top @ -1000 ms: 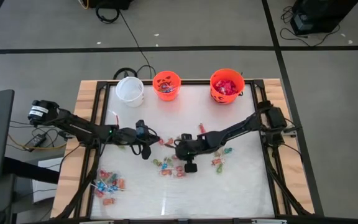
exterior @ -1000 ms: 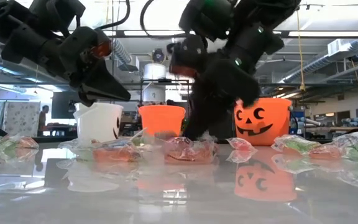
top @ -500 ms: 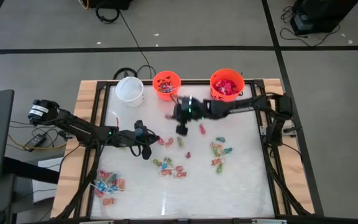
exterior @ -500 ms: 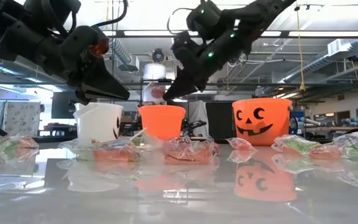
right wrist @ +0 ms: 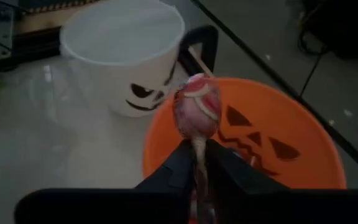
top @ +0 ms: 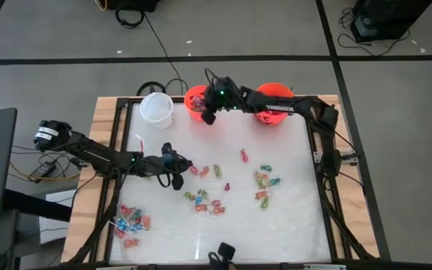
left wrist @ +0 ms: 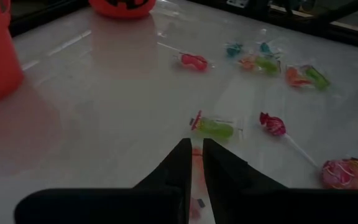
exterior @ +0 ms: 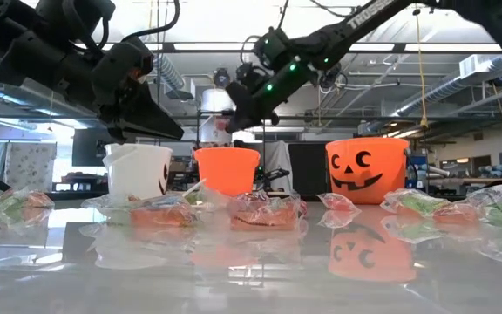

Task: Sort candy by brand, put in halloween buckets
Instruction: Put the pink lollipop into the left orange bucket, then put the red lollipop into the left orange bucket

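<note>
1. Right wrist view gives me the clearest look: a pink-and-red wrapped lollipop (right wrist: 196, 104) is pinched by its stick between the right gripper (right wrist: 196, 163) fingers, which are closed nearly together on it. Its long axis runs along the fingers, wrapped head pointing away from the wrist.
2. I see that lollipop held over the near rim of the small orange bucket (right wrist: 272, 140), above its jack-o'-lantern print.
3. Just beside that bucket stands the white bucket (right wrist: 127, 46), face toward my camera, with a dark handle-like bar rising between the two pails.
4. From above, the larger orange bucket (top: 274, 112) sits on the small orange bucket's other side; the right arm reaches across it.
5. Well away from the small orange bucket, toward mid-table, my left gripper (top: 175, 177) hovers with fingers almost shut and empty, next to the scattered candy (top: 208, 201).
</note>
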`<state>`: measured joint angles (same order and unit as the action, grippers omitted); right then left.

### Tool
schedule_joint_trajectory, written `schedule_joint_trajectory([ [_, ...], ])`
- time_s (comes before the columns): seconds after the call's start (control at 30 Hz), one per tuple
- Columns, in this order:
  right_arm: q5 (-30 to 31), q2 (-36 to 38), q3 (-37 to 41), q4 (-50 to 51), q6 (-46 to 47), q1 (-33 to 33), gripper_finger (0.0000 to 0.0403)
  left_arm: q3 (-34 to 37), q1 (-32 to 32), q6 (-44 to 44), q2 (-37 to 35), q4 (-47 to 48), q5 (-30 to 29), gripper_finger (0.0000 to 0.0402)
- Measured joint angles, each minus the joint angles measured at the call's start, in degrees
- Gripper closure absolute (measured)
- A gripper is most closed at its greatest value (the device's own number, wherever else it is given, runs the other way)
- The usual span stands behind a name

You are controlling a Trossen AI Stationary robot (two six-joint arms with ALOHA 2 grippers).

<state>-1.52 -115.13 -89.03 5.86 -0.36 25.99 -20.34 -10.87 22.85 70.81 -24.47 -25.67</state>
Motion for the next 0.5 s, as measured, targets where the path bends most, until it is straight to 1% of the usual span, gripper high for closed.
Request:
schedule_joint_trajectory([
  [0.1, -0.76, -1.01, -1.44, 0.84, 0.23, 0.94, 0.0325, 0.00, 0.00, 0.00, 0.02, 0.03, 0.01, 0.0357],
  [0.23, -0.78, -0.95, -1.53, 1.20, 0.32, 1.58, 0.0282, 0.00, 0.00, 0.07, 0.00, 0.05, 0.07, 0.0357],
  [0.37, -1.76, 0.65, -1.53, 3.60, 0.58, 1.16, 0.0244, 0.00, 0.00, 0.09, 0.02, 0.07, 0.24, 0.0357],
  [0.5, -1.47, 2.72, -1.60, 8.69, -0.15, -1.77, 0.0231, 0.00, -0.07, 0.13, 0.00, 0.07, 1.21, 0.0357],
])
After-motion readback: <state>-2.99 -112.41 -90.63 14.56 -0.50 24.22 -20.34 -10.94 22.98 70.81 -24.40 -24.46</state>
